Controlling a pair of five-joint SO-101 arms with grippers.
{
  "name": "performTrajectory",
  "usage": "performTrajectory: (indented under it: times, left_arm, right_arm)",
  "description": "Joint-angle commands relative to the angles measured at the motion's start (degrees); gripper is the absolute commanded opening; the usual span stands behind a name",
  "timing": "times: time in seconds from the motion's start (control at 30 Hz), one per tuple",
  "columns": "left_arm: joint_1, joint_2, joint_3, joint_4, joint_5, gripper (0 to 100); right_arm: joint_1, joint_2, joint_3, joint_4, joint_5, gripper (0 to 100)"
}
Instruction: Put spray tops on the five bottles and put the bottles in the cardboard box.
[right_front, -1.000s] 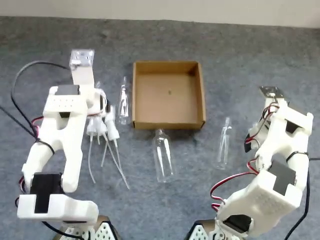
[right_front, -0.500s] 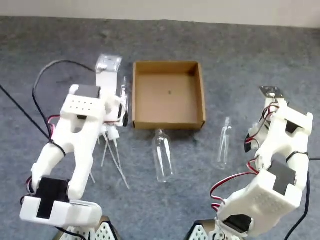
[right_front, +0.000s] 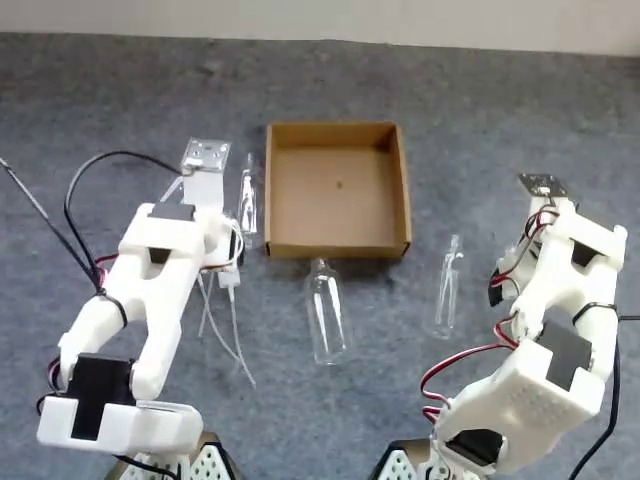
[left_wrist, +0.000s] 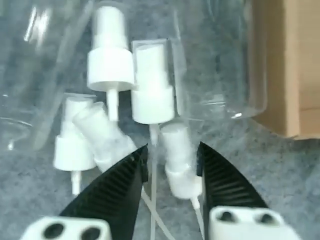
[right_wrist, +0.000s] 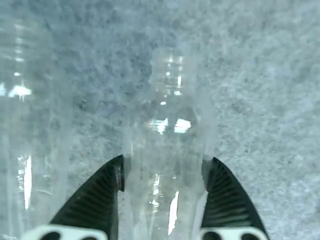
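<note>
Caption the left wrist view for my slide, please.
Left gripper open astride one spray top among five, beside a clear bottle and the box.

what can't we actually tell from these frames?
- High view: left arm covers most of the spray tops.
- High view: right arm hides the right gripper.
- Right wrist view: bottle cut off by the frame edge; whether the gripper clamps it is unclear.

The brown cardboard box (right_front: 338, 246) sits open-topped at mid-table. Three clear, capless bottles lie flat: one (right_front: 327, 310) just before its near wall, one (right_front: 247, 205) beside its left wall, one (right_front: 447, 285) off right. White spray tops (left_wrist: 152, 85) cluster by the left one.
</note>
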Motion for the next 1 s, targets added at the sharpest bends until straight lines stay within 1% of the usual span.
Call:
performTrajectory:
  times: [0.0, 0.1, 0.3, 0.47, 0.53, 0.67, 0.8, 0.87, 0.97]
  left_arm:
    - [3.74, -2.15, 1.89, -1.14, -0.09, 11]
    - [5.05, -2.15, 2.42, -1.14, -0.18, 11]
    - [5.14, -1.98, 3.65, -1.23, -0.18, 11]
    - [5.14, 3.12, 1.45, -1.23, -0.18, 10]
    - [4.97, 4.62, -0.57, -0.62, -0.18, 7]
    - [5.23, 2.86, -5.93, 4.75, -0.18, 3]
    - [5.23, -0.75, -11.91, 10.99, -0.35, 1]
    - [5.14, -3.03, -15.16, 14.51, -1.93, 1]
    - [5.05, -6.90, -20.18, 19.78, -2.46, 0]
  right_arm:
    - [0.40, -0.40, -2.15, 0.84, 1.67, 9.4]
    - [0.48, -0.31, -2.07, 0.92, 2.64, 9.4]
    - [0.48, -0.22, -2.07, 0.92, 2.73, 9.4]
    - [0.48, -0.22, -2.07, 0.92, 2.64, 9.8]
    - [0.92, -0.22, -2.07, 1.01, 2.73, 9.8]
    - [1.54, -0.40, -2.15, 1.01, 2.90, 9.8]
    - [1.89, -0.40, -2.15, 1.01, 2.90, 9.9]
    - [1.89, -0.40, -2.15, 1.01, 2.90, 9.9]
    - [1.63, -0.40, -2.15, 1.01, 2.90, 10.1]
